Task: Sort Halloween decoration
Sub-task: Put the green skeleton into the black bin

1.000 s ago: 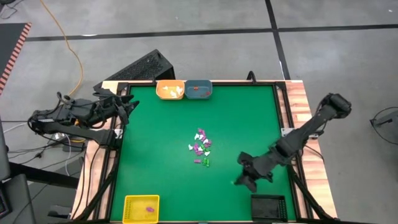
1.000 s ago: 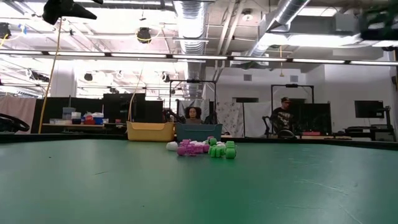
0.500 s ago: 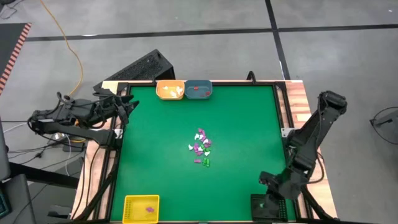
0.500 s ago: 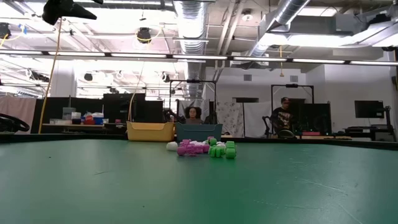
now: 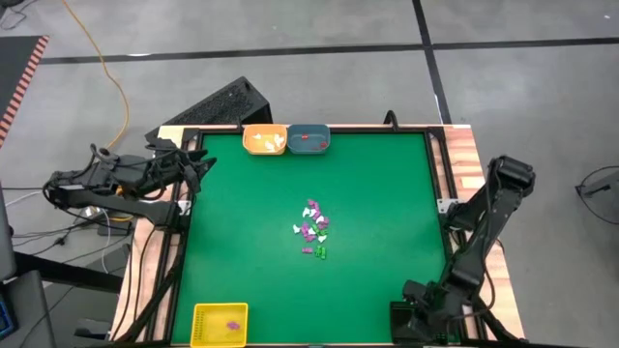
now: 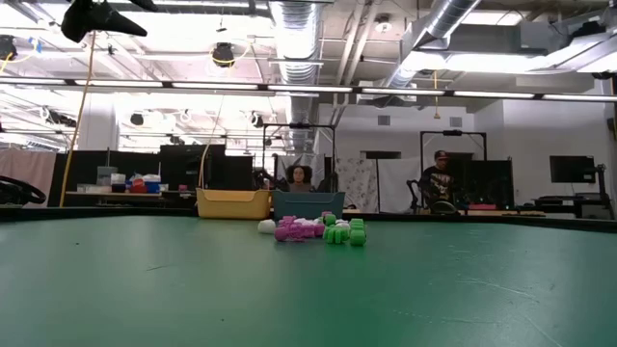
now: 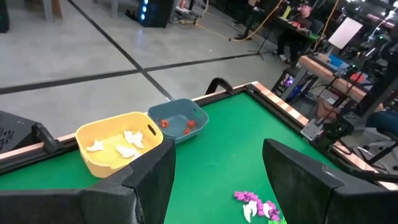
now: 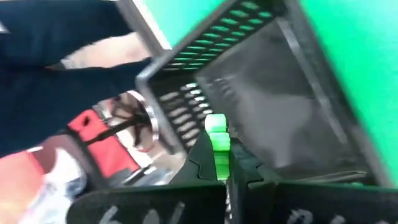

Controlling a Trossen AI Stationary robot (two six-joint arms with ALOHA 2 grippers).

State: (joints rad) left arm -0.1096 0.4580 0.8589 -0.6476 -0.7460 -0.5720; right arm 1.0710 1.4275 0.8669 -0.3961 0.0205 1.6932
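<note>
Change: swung from mid-desk, beside the pile, across to the black tray at the near right corner — right arm only; left arm and pile unchanged.
Desk [image 5: 377,193]: green, trays parked at the edges so the middle is free for picking.
Left arm: waiting off the far left edge; left jaws [image 7: 214,180] spread wide, empty, facing the far trays.
Right jaws [image 8: 217,163]: poised over the black tray [image 5: 418,321], pinching a green trinket [image 8: 216,140] between the tips; held there probably for a drop.
Yellow tray [image 5: 221,324]: near left corner, one purple piece inside.
Orange tray [image 5: 264,139]: far edge, white pieces.
Blue tray [image 5: 309,139]: touching the orange one, orange-red pieces.
Pile [image 5: 311,228]: mid-desk, purple, white and green trinkets unsorted, well apart from every tray.
Progress, judged: colour per tray, much of the pile left.
</note>
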